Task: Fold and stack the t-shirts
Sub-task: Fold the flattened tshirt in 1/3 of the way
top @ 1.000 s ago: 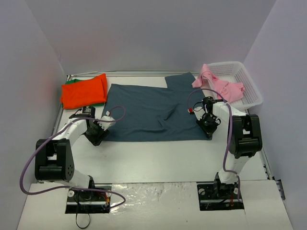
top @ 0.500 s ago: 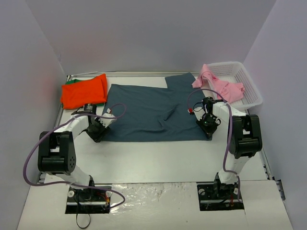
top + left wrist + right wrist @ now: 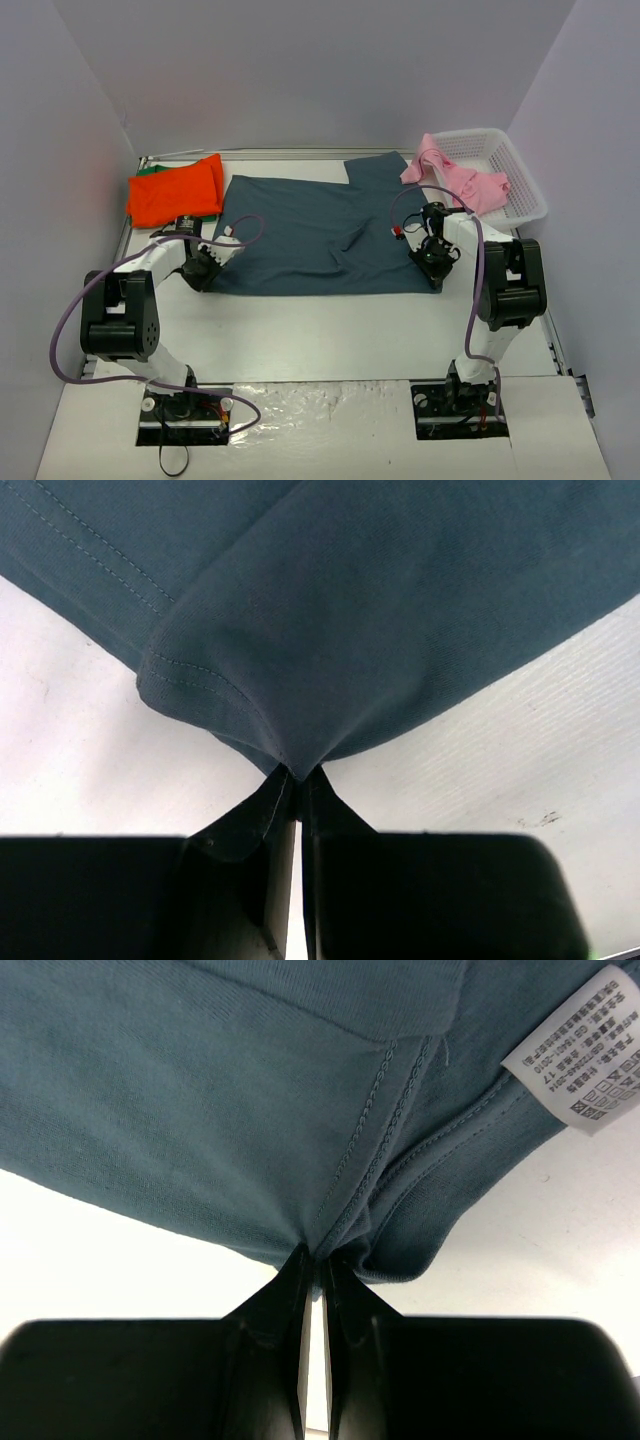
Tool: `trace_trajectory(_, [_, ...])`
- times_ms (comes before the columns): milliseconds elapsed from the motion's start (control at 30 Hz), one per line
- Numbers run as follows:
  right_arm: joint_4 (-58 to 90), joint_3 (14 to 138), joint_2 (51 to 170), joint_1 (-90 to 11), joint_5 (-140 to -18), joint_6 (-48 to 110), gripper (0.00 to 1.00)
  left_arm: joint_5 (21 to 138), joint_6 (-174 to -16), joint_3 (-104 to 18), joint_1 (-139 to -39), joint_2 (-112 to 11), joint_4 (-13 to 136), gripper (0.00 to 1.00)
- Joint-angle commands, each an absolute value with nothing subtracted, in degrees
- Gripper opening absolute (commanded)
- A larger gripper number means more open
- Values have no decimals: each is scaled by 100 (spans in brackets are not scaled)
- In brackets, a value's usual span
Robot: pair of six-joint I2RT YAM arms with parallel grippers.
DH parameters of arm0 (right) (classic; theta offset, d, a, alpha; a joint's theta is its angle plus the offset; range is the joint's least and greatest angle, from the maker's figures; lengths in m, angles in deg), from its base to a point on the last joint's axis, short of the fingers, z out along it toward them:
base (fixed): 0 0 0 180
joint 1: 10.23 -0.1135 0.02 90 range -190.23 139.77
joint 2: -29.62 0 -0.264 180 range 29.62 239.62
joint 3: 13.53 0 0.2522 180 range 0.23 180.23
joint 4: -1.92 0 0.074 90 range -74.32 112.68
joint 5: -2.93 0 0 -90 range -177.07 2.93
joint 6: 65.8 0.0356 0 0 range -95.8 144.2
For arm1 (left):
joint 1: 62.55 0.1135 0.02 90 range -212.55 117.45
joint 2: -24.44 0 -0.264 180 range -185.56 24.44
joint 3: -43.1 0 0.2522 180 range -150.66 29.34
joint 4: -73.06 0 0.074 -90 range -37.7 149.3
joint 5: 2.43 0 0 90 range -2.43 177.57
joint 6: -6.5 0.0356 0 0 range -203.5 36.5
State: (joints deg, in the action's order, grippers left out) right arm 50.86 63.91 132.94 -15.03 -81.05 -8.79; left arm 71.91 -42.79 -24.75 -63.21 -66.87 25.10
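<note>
A dark slate-blue t-shirt (image 3: 320, 235) lies spread flat in the middle of the table. My left gripper (image 3: 205, 270) is at its near left corner, shut on the hem, and the cloth (image 3: 380, 610) bunches into the closed left gripper (image 3: 297, 775). At the near right corner my right gripper (image 3: 432, 262) is shut on the seamed edge of the blue t-shirt (image 3: 250, 1090), with the right gripper (image 3: 318, 1260) pinching the fabric near a white label (image 3: 590, 1050). A folded orange-red t-shirt (image 3: 175, 190) sits at the far left on a green one (image 3: 148, 170). A pink t-shirt (image 3: 460, 178) drapes over the basket's edge.
A white lattice basket (image 3: 520, 175) stands at the far right against the wall. Grey walls close in the left, back and right sides. Both arm bases sit at the near edge, with purple cables looping beside them.
My left gripper has slid in to the shirt's near left corner and closed on the hem. The right gripper has stayed shut on its corner.
</note>
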Motion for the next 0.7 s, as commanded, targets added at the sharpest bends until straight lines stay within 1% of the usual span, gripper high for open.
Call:
trace_trajectory(0, [5541, 6387, 13218, -1471, -8127, -850, 0, 7087, -4079, -2559, -6281, -6583, 2221, 2])
trace_trajectory(233, [5620, 6220, 13008, -1471, -8188, -911, 0, 7034, -3877, -2445, -6290, -6161, 1791, 2])
trace_trajectory(667, [5840, 5903, 12419, -1471, -8162, -1025, 0, 6867, -3560, -2155, -6281, -4782, 763, 2])
